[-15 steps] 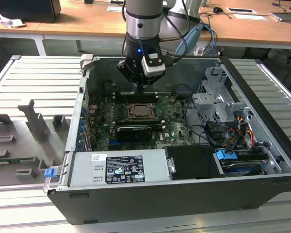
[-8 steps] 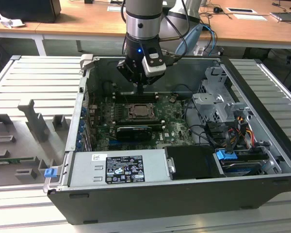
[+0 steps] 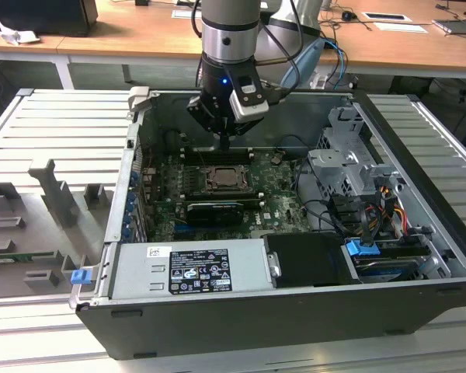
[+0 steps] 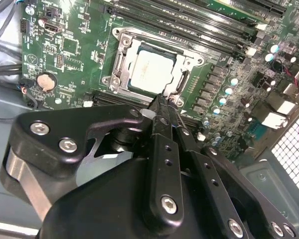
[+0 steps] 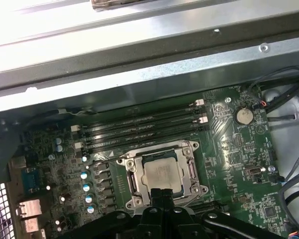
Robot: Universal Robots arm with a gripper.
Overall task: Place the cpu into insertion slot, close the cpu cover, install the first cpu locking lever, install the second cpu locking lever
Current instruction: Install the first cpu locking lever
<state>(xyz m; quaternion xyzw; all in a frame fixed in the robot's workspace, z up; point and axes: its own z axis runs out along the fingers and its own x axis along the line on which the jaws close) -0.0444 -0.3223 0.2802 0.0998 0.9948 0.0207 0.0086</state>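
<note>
The silvery-grey square cpu (image 4: 150,72) lay flat in its socket near the middle of the green circuit board (image 4: 70,55). It sat just in front of the black memory slots (image 5: 139,127) that ran along the board's far edge. The board lay inside the open dark metal computer case (image 3: 295,311), which stood on the grey slatted counter (image 3: 39,116). The thin silvery hinged cpu cover (image 4: 119,59) appeared to be folded down around the chip, with the chip's top showing through its square opening. Whether either locking lever was hooked, I could not tell.

The black claw (image 4: 162,102) hung in the air above the socket, its fingers drawn together with nothing visible between them. In both wrist views its tip appeared just beside the frame's rim, but it was not touching. In the exterior view the claw (image 3: 224,144) stood above the socket.

The likeliest trouble from here was a slip. The closed tip was narrow and the frame's rim thin, so a slight offset could let it skid onto the small parts crowded around the socket. A lever pushed at a poor angle might spring back up and lift the cover. Pressing down off-centre could load the chip unevenly on its contacts.
</note>
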